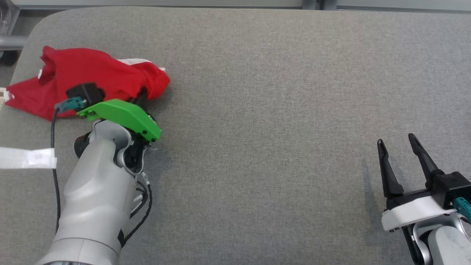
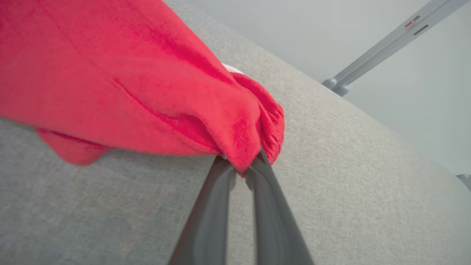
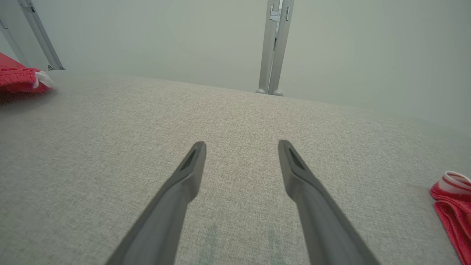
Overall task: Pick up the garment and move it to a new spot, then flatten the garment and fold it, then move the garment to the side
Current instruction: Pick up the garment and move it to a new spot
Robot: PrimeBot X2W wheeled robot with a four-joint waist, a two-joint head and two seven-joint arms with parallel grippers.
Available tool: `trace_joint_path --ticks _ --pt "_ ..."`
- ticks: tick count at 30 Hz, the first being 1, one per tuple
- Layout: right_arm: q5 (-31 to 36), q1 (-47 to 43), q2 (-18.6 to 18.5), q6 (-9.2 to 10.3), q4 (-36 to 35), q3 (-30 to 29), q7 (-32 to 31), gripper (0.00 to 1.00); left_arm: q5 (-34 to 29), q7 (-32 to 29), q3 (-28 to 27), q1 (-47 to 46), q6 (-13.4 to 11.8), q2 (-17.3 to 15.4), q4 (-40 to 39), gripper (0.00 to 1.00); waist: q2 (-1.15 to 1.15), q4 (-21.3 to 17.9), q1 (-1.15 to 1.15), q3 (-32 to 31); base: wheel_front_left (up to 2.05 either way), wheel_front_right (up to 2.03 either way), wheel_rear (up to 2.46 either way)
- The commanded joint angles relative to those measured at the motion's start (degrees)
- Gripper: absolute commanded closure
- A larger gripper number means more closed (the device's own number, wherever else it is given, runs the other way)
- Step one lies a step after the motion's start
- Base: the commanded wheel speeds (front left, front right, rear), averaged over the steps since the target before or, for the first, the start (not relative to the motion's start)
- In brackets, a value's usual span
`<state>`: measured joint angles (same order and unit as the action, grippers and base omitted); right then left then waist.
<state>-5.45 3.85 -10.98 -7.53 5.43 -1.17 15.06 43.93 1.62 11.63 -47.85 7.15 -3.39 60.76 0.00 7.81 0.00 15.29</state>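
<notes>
A crumpled red garment (image 1: 84, 73) with a bit of white trim lies at the far left of the grey fabric-covered table (image 1: 276, 110). My left gripper (image 1: 141, 95), under its green mount, reaches into the garment's near right edge. In the left wrist view the left gripper (image 2: 243, 165) is shut on a pinched fold of the red garment (image 2: 128, 84), which lifts slightly off the cloth surface. My right gripper (image 1: 396, 140) rests open at the lower right, far from the garment. Nothing is between the right gripper (image 3: 241, 143) fingers in the right wrist view, where the garment (image 3: 18, 79) shows at the far left.
A white tape strip (image 1: 25, 157) is stuck to my left arm's cable. A second red cloth with a red-and-white striped band (image 3: 452, 206) sits to the right of my right gripper. Grey frame posts (image 3: 274, 48) stand behind the table's far edge.
</notes>
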Motion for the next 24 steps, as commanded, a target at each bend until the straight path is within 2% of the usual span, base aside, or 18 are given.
trace_joint_path --ticks 1,7,10,18,24 --pt "-0.2 0.5 0.2 0.08 0.3 -0.1 0.2 0.0 -0.3 0.0 0.9 -1.0 0.5 0.3 -1.2 1.0 0.0 -1.3 0.0 -1.4 0.0 0.0 0.0" --pt "-0.4 1.2 2.9 0.08 1.6 -0.2 0.2 0.0 6.1 -5.2 14.4 2.6 0.4 0.5 -18.1 1.0 0.0 -5.4 0.0 -3.7 0.0 0.0 0.0" --pt "-0.4 1.3 4.4 0.08 2.2 -0.8 0.2 0.0 10.8 -7.9 21.6 3.7 0.1 0.4 -29.2 1.0 0.0 -9.2 0.0 -4.8 0.0 0.0 0.0" --pt "-0.4 0.3 5.8 0.08 2.4 -2.9 0.2 0.0 21.1 -9.7 32.6 6.5 -7.1 0.3 -50.6 1.0 0.0 -15.3 0.0 -4.4 0.0 0.0 0.0" --pt "-0.3 -0.2 6.2 0.08 2.3 -4.5 0.2 0.0 26.5 -10.9 34.9 11.3 -11.5 -0.5 -57.7 1.0 0.0 -17.1 0.0 -3.3 0.0 0.0 0.0"
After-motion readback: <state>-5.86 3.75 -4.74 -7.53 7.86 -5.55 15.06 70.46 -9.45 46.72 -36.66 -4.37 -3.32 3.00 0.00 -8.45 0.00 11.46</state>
